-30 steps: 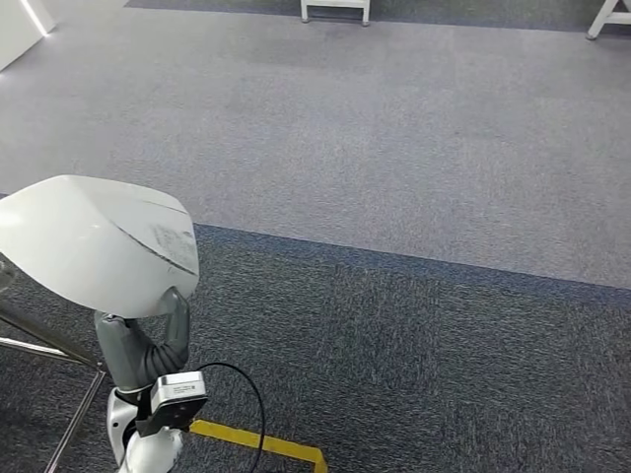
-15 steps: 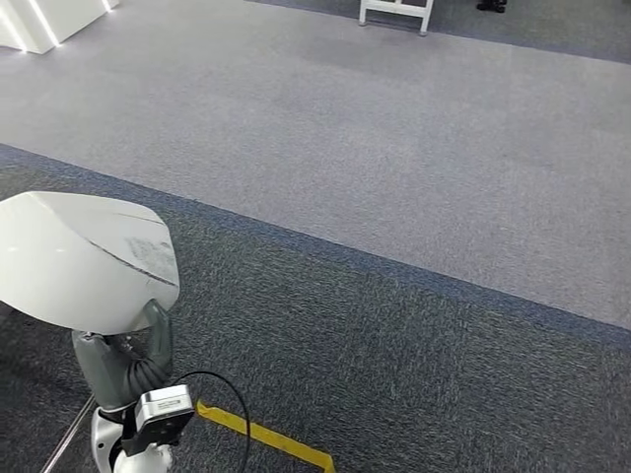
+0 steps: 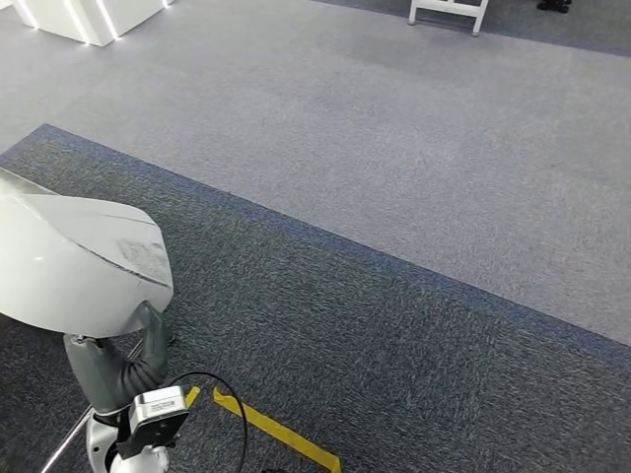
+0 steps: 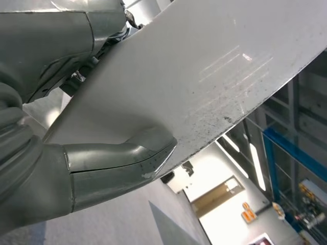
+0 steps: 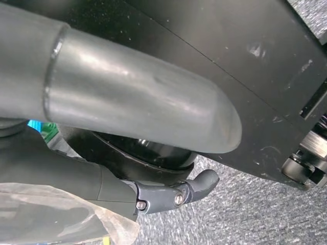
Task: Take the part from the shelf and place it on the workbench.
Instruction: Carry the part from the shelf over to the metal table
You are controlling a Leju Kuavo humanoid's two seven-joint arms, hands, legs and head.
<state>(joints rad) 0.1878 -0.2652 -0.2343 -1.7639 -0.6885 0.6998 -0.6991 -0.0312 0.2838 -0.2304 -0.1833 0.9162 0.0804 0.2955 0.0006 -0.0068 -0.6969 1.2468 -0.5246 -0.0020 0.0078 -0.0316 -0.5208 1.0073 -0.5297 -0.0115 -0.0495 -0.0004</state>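
White panel part held up in my left hand over the carpet.

White and smooth with a dark seam line and faint scuffs, the part (image 3: 74, 261) sits at the lower left of my head view, above my left hand (image 3: 115, 365), whose grey thumb presses against its underside while darker fingers clamp the other face in the wrist view (image 4: 115, 163). Below it lies dark grey carpet (image 3: 386, 355) with a yellow tape line (image 3: 275, 432) near my wrist, and a lighter grey carpet band (image 3: 372, 128) beyond. My right hand (image 5: 127, 109) hangs beside dark parts of my body, thumb and a darker finger stretched out apart, gripping nothing.
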